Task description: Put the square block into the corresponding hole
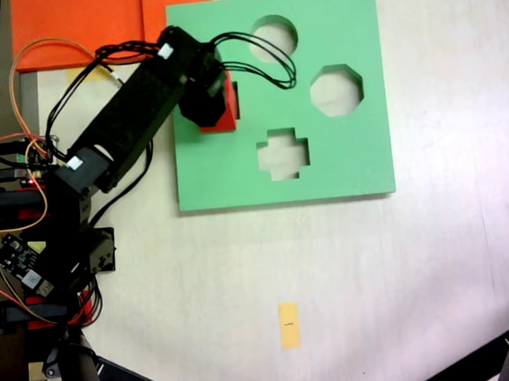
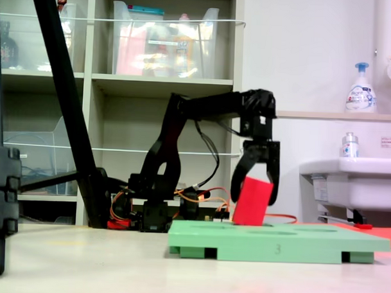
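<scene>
The green foam board (image 1: 349, 156) lies flat on the table, also seen edge-on as the board (image 2: 275, 242) in the second exterior view. The red square block (image 2: 251, 206) is tilted, its lower end resting on the board's left part and its top between the black fingers. My gripper (image 2: 254, 190) points down and closes on the block's upper half. In the first exterior view the gripper (image 1: 217, 109) covers most of the block (image 1: 228, 119). The square hole is hidden under them.
The board has round (image 1: 273, 37), octagonal (image 1: 336, 90) and cross-shaped (image 1: 283, 153) cutouts. An orange sheet (image 1: 74, 24) lies at the top left, a yellow paper strip (image 1: 289, 325) near the bottom. The arm base with wiring (image 1: 27, 217) stands at the first exterior view's left.
</scene>
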`<action>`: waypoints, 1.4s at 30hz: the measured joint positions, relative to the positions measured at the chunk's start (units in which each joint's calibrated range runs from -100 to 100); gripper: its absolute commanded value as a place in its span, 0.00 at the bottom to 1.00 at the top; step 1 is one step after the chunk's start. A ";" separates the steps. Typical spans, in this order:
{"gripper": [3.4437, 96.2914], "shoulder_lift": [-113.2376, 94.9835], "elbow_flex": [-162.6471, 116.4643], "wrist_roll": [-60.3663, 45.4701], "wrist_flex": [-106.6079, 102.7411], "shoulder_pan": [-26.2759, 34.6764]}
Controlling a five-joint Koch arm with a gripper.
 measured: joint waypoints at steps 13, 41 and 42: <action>0.18 11.63 7.25 0.15 -0.10 1.47; 0.99 5.34 19.40 -7.13 -1.17 1.95; 0.98 0.96 20.97 -9.62 -1.17 1.61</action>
